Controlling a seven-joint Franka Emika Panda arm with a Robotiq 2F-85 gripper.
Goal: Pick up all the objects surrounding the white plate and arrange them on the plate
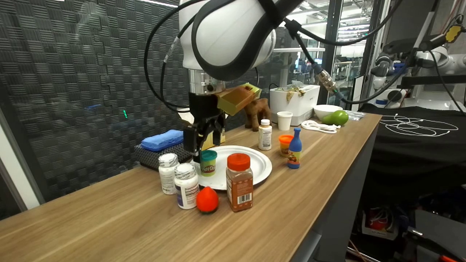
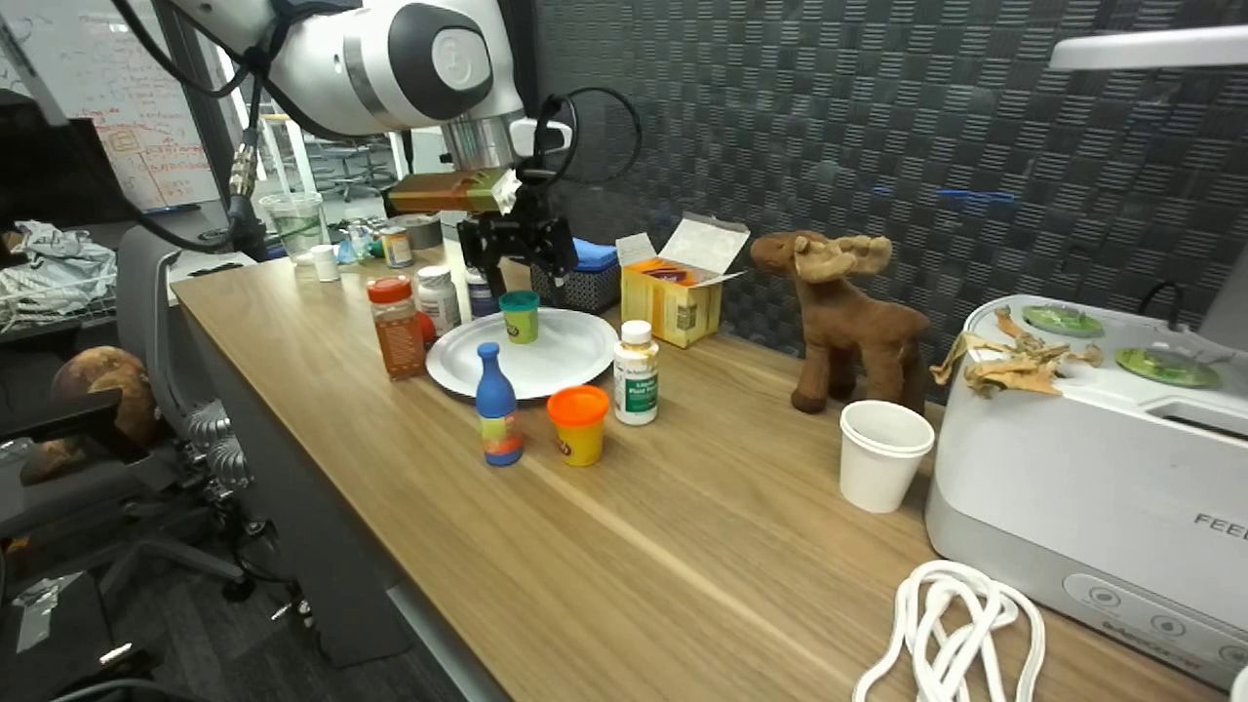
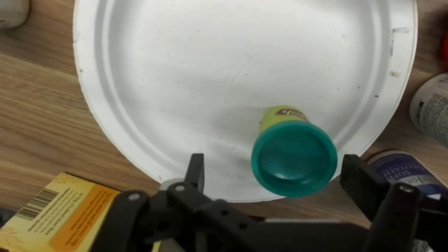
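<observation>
Teal-lidded and upright, the small can (image 3: pixel 294 159) stands on the white plate (image 3: pixel 227 70), near its rim, as both exterior views show. The tool (image 3: pixel 273 168) is spread wide and grips nothing: its fingers (image 3: pixel 357 178) flank the lid, one just beside it, the other well apart from it. From that, the step in hand looks like leaving the can where it stands. Doing it well calls for a straight lift before any sideways travel, because the close finger could catch the lid and tip the can; the purple-labelled pill bottle (image 3: pixel 402 169), just beyond that finger, deserves the same care. The can sits between the fingers, off centre, toward that bottle. On the bench (image 1: pixel 109 211), outside the plate, stand the red-capped jar (image 1: pixel 239 185), the red ball (image 1: pixel 207 199) and the blue bottle (image 1: pixel 295 149), probably the next picks.
</observation>
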